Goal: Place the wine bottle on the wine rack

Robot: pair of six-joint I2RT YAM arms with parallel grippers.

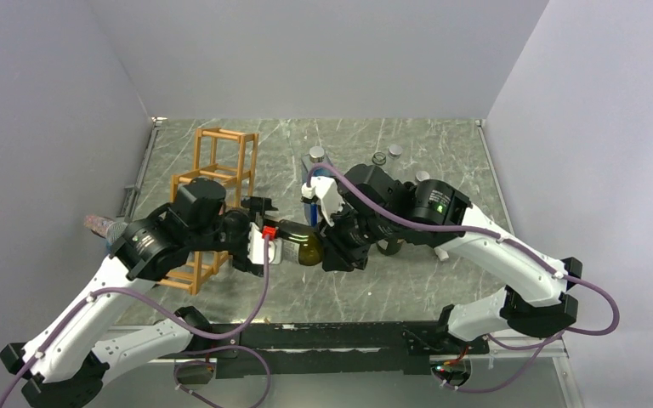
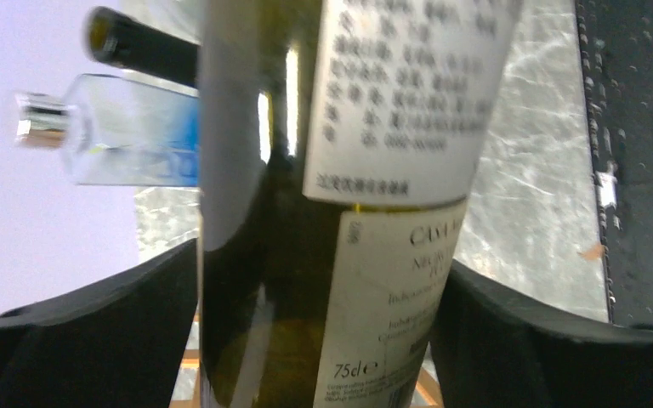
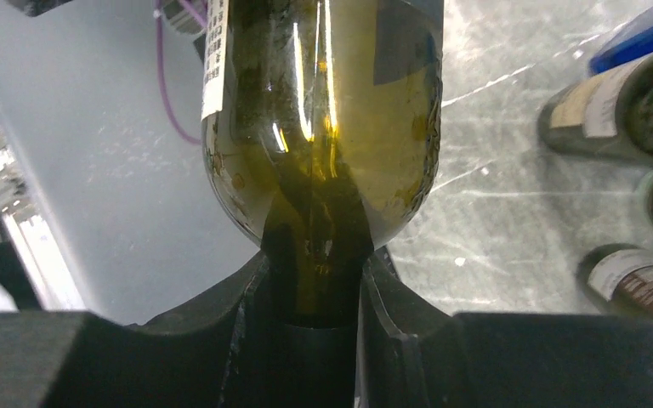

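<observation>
My right pincer (image 3: 315,285) is clenched on the slim neck of the wine bottle (image 3: 323,127), whose olive-green glass swells out just past my black fingers (image 3: 221,331). My left pincer (image 2: 319,272) flanks the bottle's body with a finger close at each side. Whether it grips or merely brackets the glass I cannot tell. Between those fingers sits a white label (image 2: 391,306) reading "CASA", the rest cut off, then blurred smaller lines and "75cl" at its foot. A second label (image 2: 400,93) above carries rows of Chinese print. I hold the bottle level over the grey marbled worktop (image 1: 425,280), just beside the wine rack (image 1: 221,166) and outside its cells. A clear bottle (image 2: 127,127) with a blue label shows beyond.
</observation>
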